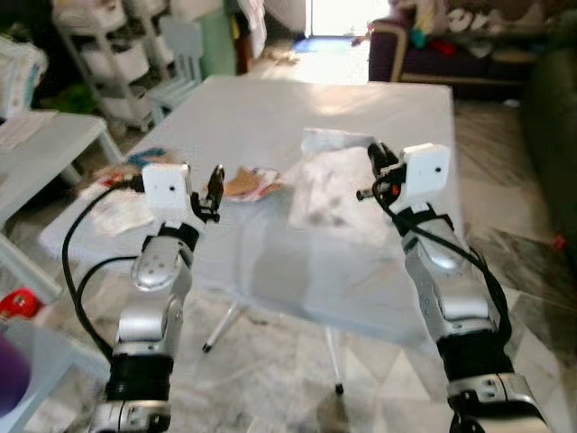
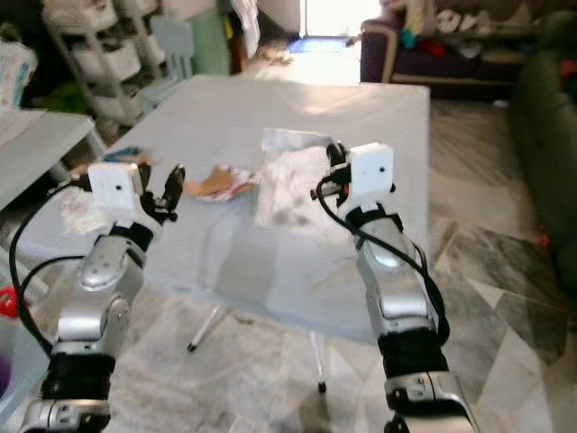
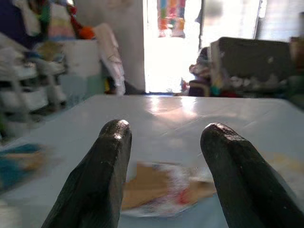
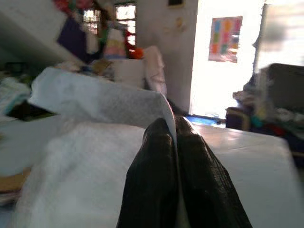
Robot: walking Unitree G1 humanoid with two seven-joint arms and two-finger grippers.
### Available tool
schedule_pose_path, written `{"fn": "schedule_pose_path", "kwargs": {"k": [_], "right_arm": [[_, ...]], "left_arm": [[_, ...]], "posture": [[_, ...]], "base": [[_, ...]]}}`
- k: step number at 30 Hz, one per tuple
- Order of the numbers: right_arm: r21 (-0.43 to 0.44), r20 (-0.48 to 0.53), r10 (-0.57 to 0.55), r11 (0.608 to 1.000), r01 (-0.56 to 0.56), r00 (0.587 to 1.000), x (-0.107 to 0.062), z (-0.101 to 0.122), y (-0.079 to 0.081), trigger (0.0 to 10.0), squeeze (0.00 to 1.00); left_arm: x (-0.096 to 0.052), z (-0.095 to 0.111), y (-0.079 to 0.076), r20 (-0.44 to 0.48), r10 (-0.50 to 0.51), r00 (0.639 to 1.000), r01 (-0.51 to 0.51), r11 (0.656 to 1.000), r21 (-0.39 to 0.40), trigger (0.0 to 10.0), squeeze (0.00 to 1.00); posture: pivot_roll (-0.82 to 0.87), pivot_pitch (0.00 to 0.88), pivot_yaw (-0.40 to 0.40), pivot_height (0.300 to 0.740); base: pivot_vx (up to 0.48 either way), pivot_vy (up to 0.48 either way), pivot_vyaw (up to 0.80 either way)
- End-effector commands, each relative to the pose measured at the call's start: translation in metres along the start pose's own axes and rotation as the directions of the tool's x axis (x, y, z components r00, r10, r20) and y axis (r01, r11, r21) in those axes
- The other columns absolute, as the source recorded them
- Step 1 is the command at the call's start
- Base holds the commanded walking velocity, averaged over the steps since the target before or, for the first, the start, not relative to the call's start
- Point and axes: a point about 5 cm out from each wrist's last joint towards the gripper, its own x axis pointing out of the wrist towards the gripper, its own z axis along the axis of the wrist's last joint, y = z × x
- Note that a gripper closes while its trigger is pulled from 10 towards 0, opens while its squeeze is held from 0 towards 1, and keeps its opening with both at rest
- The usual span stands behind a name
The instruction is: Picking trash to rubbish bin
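A white plastic bag (image 1: 325,185) lies on the pale blue table (image 1: 361,99), its far edge raised. My right gripper (image 1: 377,155) is at that raised edge and shut on the bag; in the right wrist view its fingers (image 4: 156,166) are pressed together with the bag's thin edge pinched between them. A crumpled brown and red wrapper (image 1: 251,183) lies left of the bag. My left gripper (image 1: 216,178) hovers just left of the wrapper, open. In the left wrist view the wrapper (image 3: 161,190) lies on the table beyond the gap of the gripper (image 3: 164,130).
More wrappers (image 1: 117,194) lie on the table's left corner. A low white table (image 1: 45,144) stands to the left, with white shelves (image 1: 117,54) behind it. A dark sofa (image 1: 451,45) sits at the back right, and a red object (image 1: 13,302) lies on the floor.
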Motion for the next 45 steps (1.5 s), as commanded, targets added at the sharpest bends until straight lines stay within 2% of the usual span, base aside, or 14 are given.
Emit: {"fn": "schedule_pose_path", "kwargs": {"k": [1,6,17,20,22,23,31,40,45], "right_arm": [[0.006,0.039,0.016,1.000,-0.016,0.999,0.005,0.010,0.006,0.0,0.00],[0.005,0.035,0.019,1.000,-0.019,0.999,0.004,0.010,0.006,0.0,0.00],[0.002,0.032,0.026,1.000,-0.026,0.999,0.004,0.009,0.007,0.0,0.00],[-0.001,0.033,0.027,1.000,-0.027,0.999,0.003,0.011,0.006,0.0,0.00],[-0.002,0.032,0.027,1.000,-0.027,0.999,0.003,0.011,0.006,0.0,0.00],[-0.003,0.031,0.028,1.000,-0.027,0.999,0.003,0.011,0.006,0.0,0.00],[0.007,0.012,0.055,0.998,-0.055,0.998,0.001,0.010,0.008,0.0,0.00],[0.047,-0.028,0.163,0.986,-0.161,0.986,-0.007,0.004,0.023,0.0,0.00],[0.050,-0.040,0.181,0.983,-0.178,0.983,-0.016,0.004,0.026,0.0,0.00]], "left_arm": [[0.000,0.004,0.007,0.010,0.006,1.000,-0.006,1.000,0.027,10.0,0.00],[0.001,0.003,0.007,0.003,0.012,1.000,-0.012,1.000,0.024,10.0,0.00],[0.000,-0.007,0.006,-0.045,0.031,0.999,-0.031,1.000,0.003,10.0,0.00],[0.002,-0.017,0.004,-0.119,0.041,0.992,-0.044,0.999,-0.023,10.0,0.00],[0.002,-0.020,0.005,-0.135,0.053,0.989,-0.057,0.998,-0.028,10.0,0.00],[0.003,-0.026,0.005,-0.174,0.065,0.983,-0.068,0.998,-0.009,10.0,0.00],[0.002,-0.049,0.009,-0.303,0.078,0.950,-0.063,0.996,0.062,10.0,0.00],[0.008,-0.062,0.005,-0.346,0.036,0.937,-0.009,0.997,0.080,10.0,0.00],[0.015,-0.068,0.009,-0.369,0.034,0.929,0.016,0.991,0.133,10.0,0.00]], "posture": [[-0.07,0.000,0.055,0.740],[-0.07,0.000,0.055,0.740],[-0.07,0.000,0.055,0.740],[-0.08,0.000,0.056,0.740],[-0.08,0.000,0.056,0.740],[-0.09,0.000,0.057,0.740],[-0.10,0.000,0.060,0.740],[-0.11,0.000,0.063,0.740],[-0.14,0.011,0.073,0.740]], "base": [[0.398,0.000,0.00],[0.358,0.000,0.00],[0.000,0.000,0.00],[0.000,0.000,0.00],[0.000,0.000,0.00],[0.000,0.000,0.00],[0.000,0.000,0.00],[0.000,0.000,0.00],[0.000,0.000,0.00]]}}
